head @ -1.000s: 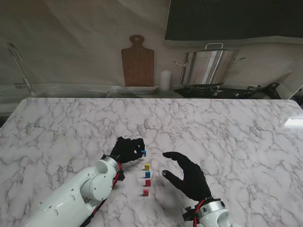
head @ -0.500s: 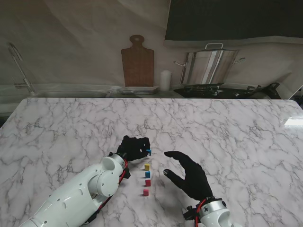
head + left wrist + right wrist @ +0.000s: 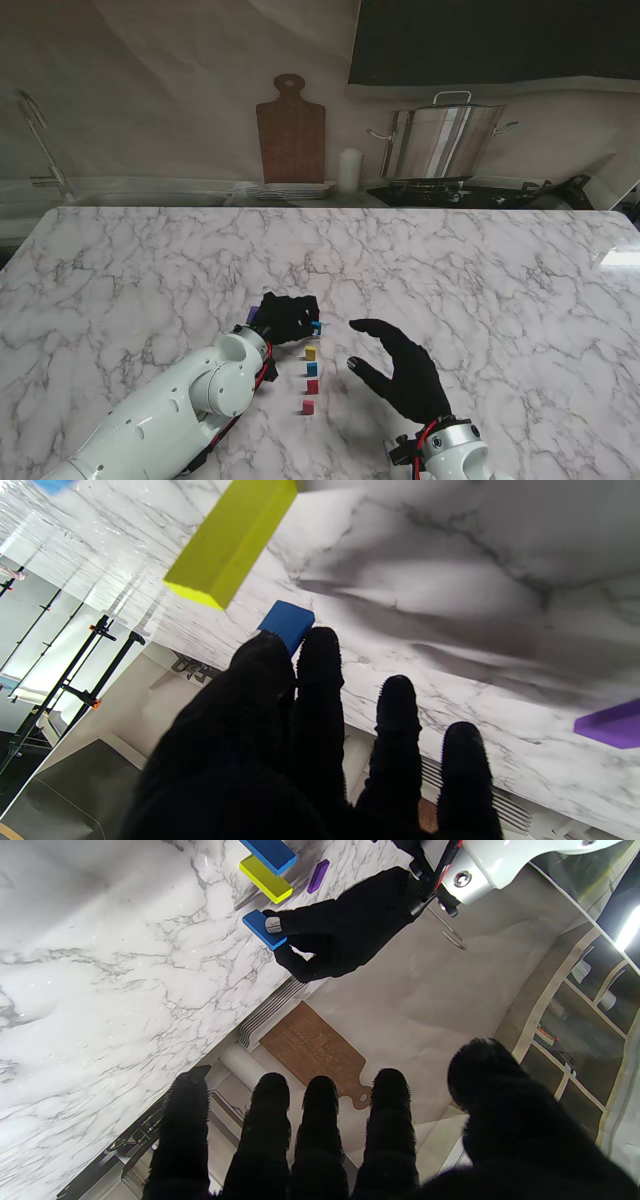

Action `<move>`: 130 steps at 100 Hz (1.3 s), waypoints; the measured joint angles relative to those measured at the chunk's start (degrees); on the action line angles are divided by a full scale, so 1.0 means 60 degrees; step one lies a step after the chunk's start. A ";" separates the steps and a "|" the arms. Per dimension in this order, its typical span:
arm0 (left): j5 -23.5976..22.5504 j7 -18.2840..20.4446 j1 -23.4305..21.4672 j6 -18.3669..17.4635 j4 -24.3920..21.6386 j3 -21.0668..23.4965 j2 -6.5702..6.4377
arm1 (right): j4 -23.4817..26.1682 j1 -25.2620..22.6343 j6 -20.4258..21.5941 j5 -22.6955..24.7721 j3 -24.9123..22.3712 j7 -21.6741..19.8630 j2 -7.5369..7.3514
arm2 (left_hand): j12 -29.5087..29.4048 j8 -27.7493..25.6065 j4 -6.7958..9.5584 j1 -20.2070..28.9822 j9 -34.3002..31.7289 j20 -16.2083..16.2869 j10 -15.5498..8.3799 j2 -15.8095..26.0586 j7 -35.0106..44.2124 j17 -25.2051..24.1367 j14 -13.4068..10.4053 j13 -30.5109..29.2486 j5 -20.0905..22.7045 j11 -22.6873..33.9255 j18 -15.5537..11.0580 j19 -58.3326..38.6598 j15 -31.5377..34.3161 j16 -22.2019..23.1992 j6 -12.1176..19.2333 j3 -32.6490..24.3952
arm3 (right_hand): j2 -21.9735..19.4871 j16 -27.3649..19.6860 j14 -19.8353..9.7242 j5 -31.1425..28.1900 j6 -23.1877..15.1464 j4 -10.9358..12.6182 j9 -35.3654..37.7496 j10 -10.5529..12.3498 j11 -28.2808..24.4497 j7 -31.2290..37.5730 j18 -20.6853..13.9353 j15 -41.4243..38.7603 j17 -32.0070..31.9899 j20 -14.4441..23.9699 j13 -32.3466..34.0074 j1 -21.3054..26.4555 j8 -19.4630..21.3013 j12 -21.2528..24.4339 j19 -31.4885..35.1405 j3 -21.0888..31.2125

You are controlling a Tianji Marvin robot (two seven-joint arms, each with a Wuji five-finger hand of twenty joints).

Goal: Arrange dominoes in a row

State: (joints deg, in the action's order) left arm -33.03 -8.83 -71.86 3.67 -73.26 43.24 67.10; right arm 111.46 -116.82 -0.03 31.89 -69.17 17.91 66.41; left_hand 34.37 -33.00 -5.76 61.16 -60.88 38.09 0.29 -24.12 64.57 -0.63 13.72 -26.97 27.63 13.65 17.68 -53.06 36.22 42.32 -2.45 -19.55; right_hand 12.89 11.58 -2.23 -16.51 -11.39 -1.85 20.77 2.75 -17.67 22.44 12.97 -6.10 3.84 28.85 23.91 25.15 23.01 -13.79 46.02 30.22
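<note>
My left hand [image 3: 285, 318] in its black glove pinches a blue domino [image 3: 315, 326] between thumb and forefinger, just beyond the far end of a row. The row runs toward me: a yellow domino [image 3: 311, 353], a blue one [image 3: 312, 369], a red one [image 3: 312, 386] and another red one [image 3: 308, 407]. In the left wrist view the held blue domino [image 3: 286, 623] pokes out past the fingertips beside the yellow domino [image 3: 232, 542]. A purple domino [image 3: 607, 723] lies behind the left hand. My right hand [image 3: 404, 371] hovers open just right of the row, holding nothing.
A wooden cutting board [image 3: 291, 130], a white candle [image 3: 348, 170] and a steel pot [image 3: 442, 140] on a stove stand behind the table's far edge. The marble table [image 3: 480, 270] stretches wide to both sides of the hands.
My left hand has carried the blue domino a little to the right and slightly nearer to me, toward the far end of the row. The right hand has barely shifted.
</note>
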 measured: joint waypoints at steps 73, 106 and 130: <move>0.0034 0.0436 -0.0329 0.0162 -0.0261 0.0179 -0.0121 | 0.0008 0.0000 -0.0003 0.0017 0.0029 -0.0002 -0.0002 | 0.0109 -0.0033 0.0004 0.0003 0.0000 0.0000 0.0000 0.0001 0.0000 -0.0111 -0.0013 0.0031 -0.0014 0.0108 -0.0025 0.0000 0.0224 0.0013 -0.0057 -0.0006 | 0.0000 0.0000 0.0000 0.0000 0.0000 0.0000 0.0000 -0.0001 0.0000 0.0000 0.0000 0.0000 0.0017 0.0000 0.0000 0.0000 0.0000 0.0000 0.0086 0.0000; 0.0009 0.0494 -0.0335 0.0157 -0.0278 0.0188 -0.0145 | 0.0008 0.0002 -0.0003 0.0013 0.0029 -0.0008 -0.0002 | 0.0220 -0.0384 0.0006 -0.0124 0.0086 0.0001 0.0000 0.0001 -0.0195 -0.0222 -0.0013 0.0135 -0.0025 0.0134 -0.0030 0.0000 0.0226 0.0022 -0.0072 -0.0182 | 0.0000 0.0001 0.0001 0.0000 0.0000 0.0000 0.0000 -0.0001 0.0000 0.0000 0.0000 -0.0002 0.0062 0.0000 0.0000 0.0000 0.0000 0.0000 0.0090 0.0001; -0.0004 0.0545 -0.0356 0.0158 -0.0313 0.0211 -0.0167 | 0.0008 0.0000 0.0001 0.0015 0.0028 -0.0013 -0.0002 | 0.0222 -0.0536 0.0006 -0.0126 0.0178 0.0001 0.0004 0.0002 -0.0580 -0.0227 -0.0013 0.0228 0.0069 0.0213 -0.0031 0.0000 0.0223 0.0056 -0.0087 -0.0233 | 0.0000 0.0001 0.0014 0.0000 0.0000 0.0000 0.0000 -0.0002 0.0000 0.0000 0.0000 -0.0004 0.0116 0.0000 0.0182 0.0000 0.0000 0.0000 0.0104 0.0001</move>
State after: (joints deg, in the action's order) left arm -33.06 -5.56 -73.99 4.61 -75.14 44.50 66.09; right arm 111.50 -116.82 -0.03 31.98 -69.00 17.83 66.40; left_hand 35.70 -36.22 -5.72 60.40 -59.81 38.10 0.32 -24.11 61.09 -1.99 13.64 -25.60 28.05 14.93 17.50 -53.06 37.56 42.65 -2.97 -20.95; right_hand 12.89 11.59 -2.15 -16.51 -11.39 -1.85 20.77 2.74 -17.67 22.44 12.97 -6.12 4.54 28.85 25.00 25.15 23.01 -13.78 46.64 30.22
